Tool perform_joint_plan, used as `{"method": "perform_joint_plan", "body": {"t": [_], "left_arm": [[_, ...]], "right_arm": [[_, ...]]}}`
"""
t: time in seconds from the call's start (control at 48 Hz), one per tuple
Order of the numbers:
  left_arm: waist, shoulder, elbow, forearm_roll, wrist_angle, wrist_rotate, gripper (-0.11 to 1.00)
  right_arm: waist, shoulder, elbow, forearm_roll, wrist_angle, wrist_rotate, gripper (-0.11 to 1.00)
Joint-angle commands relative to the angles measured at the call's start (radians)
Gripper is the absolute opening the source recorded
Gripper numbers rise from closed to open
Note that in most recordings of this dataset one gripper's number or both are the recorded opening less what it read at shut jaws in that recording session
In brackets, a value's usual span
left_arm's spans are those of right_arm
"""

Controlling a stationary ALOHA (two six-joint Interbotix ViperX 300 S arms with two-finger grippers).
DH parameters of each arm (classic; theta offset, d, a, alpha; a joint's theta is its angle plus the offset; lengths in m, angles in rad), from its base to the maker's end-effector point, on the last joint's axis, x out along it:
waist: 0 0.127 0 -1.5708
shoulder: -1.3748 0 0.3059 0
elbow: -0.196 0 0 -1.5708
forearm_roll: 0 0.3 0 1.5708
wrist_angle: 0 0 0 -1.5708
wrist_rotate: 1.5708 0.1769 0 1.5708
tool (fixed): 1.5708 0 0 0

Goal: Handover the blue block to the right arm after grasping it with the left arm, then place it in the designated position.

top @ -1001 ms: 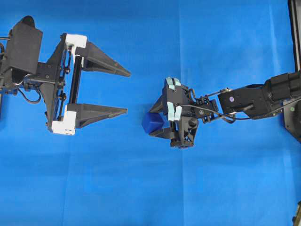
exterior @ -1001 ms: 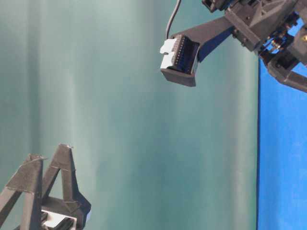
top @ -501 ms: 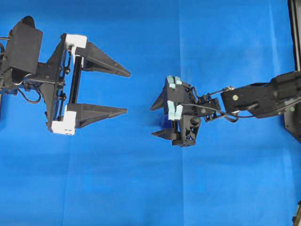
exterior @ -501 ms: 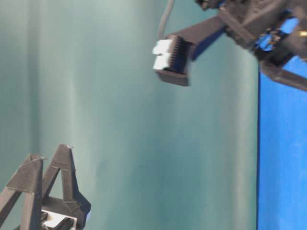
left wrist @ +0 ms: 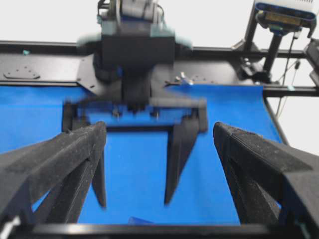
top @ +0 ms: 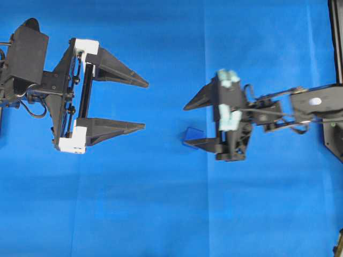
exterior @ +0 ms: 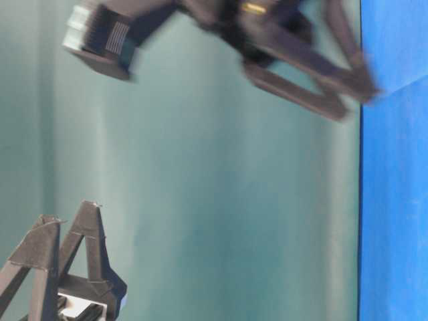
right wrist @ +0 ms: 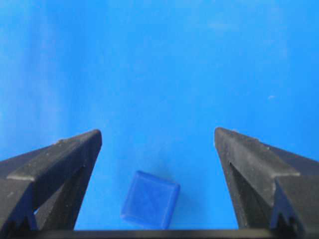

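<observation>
Right-arm tool (top: 189,123), black with pale greenish brackets, has its fingers spread apart with nothing between them, and the blue block (top: 191,136) lies free on the blue cloth (top: 161,214) covering the bench, just beside the lower finger in the overhead view and below the gap in the right wrist view. Well apart from the block, the left-arm tool (top: 146,104) with white brackets hangs wide apart and empty. Judging from this, handover and placing look done, with only pulling clear left; no container is in view.
</observation>
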Motion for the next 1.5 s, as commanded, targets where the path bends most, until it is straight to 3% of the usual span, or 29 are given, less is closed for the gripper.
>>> {"method": "perform_joint_plan", "body": {"t": [0.0,0.313,0.647,1.064,1.481], "left_arm": [[-0.003,-0.014,-0.014,0.003,-0.005,0.000,0.93],[-0.008,-0.012,-0.017,0.003,-0.005,0.000,0.93],[-0.009,-0.009,-0.020,0.003,-0.006,0.000,0.93],[-0.011,-0.012,-0.017,0.003,-0.005,-0.002,0.93],[-0.009,-0.014,-0.014,0.002,-0.005,0.000,0.93]], "right_arm": [[0.008,-0.092,-0.025,-0.003,0.057,-0.002,0.86],[0.017,-0.314,-0.034,-0.003,0.244,0.000,0.86],[0.020,-0.437,-0.018,-0.003,0.325,-0.002,0.86],[0.021,-0.434,-0.018,-0.021,0.293,-0.002,0.86],[0.014,-0.431,-0.011,-0.110,0.081,-0.002,0.86]]}}
